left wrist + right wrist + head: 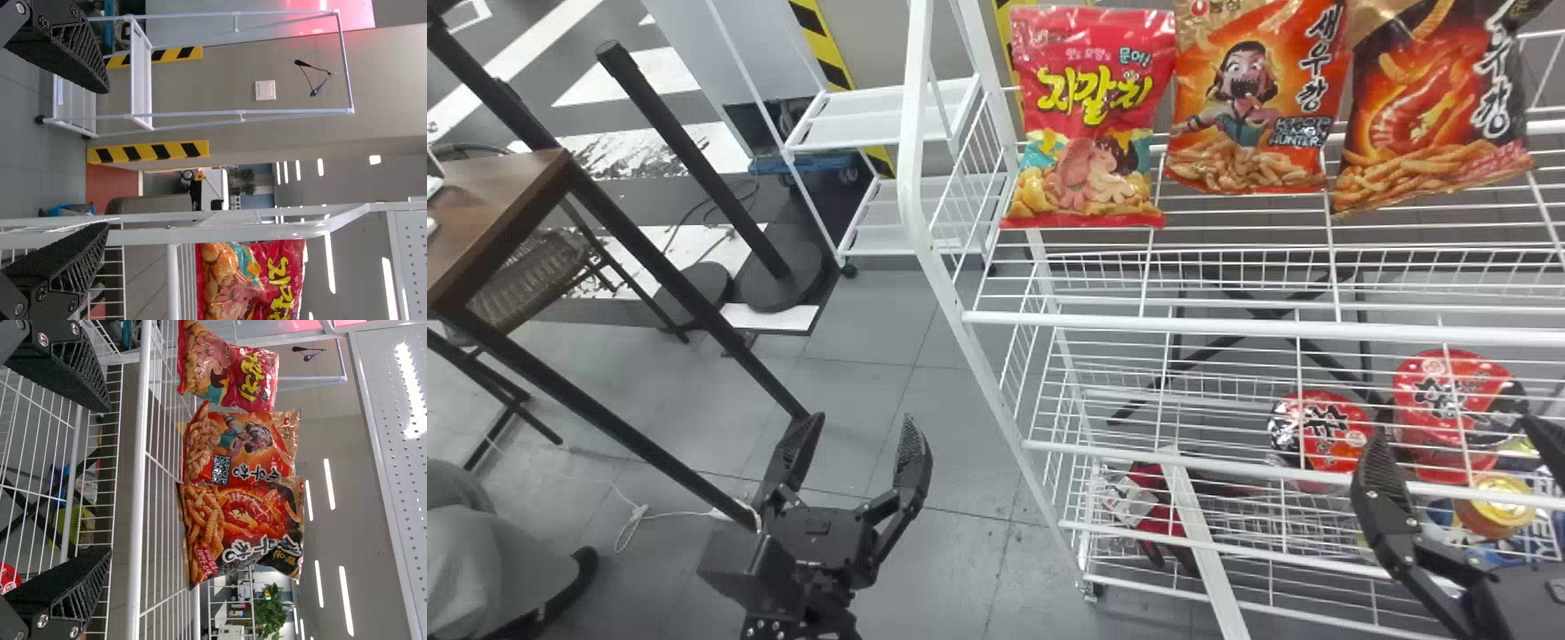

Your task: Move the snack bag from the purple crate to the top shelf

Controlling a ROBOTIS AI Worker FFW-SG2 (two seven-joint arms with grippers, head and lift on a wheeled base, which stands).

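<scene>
Left end effector (862,419) and right end effector (1456,429) gape empty near the shelf (1227,325); they should withdraw without nudging its snack bags (1249,107).

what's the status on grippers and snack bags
Left gripper, right gripper open, empty. Three snack bags on top shelf. Front rail between right gripper and bags.
</scene>
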